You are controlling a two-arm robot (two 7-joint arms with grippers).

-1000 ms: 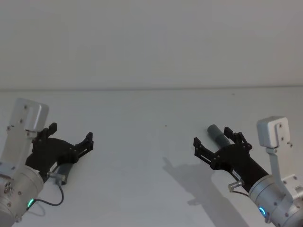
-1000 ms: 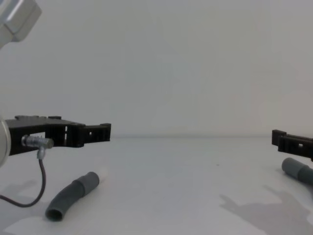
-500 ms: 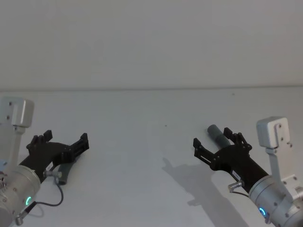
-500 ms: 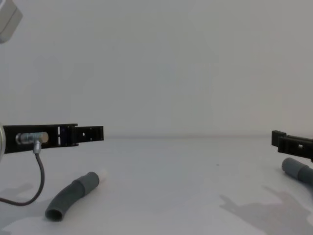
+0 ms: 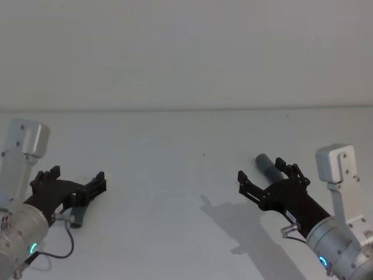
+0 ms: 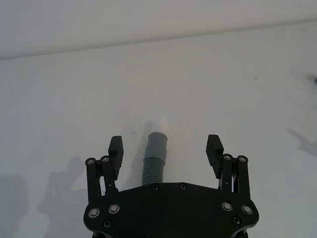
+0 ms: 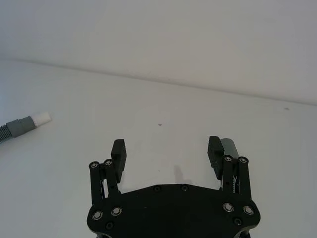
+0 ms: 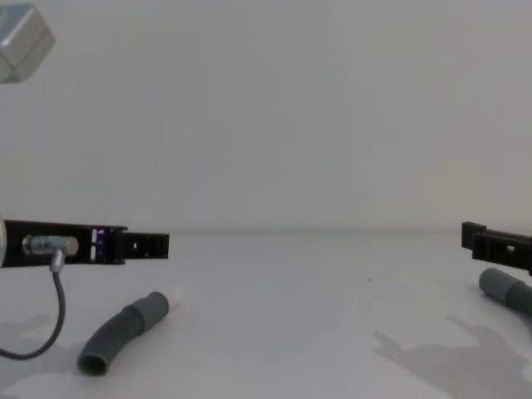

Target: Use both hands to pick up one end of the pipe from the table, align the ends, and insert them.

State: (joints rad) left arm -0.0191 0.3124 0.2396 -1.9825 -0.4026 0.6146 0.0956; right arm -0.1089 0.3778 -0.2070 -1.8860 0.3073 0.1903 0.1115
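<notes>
Counter (image 5: pixel 186 175): plain white, met at the back by a pale wall.
Pipe (image 8: pixel 116 332): laid flat on the counter, grey and ribbed, curved at the robot's left.
Tipped end (image 8: pixel 158 306): a grey cuff with a white tip, lying at the left and pointed toward the middle of the counter.
Plain end (image 5: pixel 265 163): the wider cuff, lying at the right and well apart from the other.
Left claw (image 5: pixel 77 176): held apart above the tipped end, which is framed between the fingers in the left wrist view; nothing is gripped.
Right claw (image 7: pixel 166 148): held apart and empty, with the plain end just beside one finger rather than centred.
Cable (image 8: pixel 58 307): hung in a loop from the left wrist, near the pipe.
Step judged: both grasps are not yet made.
Risk, right: the plain end could be knocked aside or pinched at its edge by an off-centre closing.
Risk, left: insertion would be blocked if the white tip were covered by the fingers.
Risk, later: the ends could droop and miss each other if the soft pipe is held too far back.
</notes>
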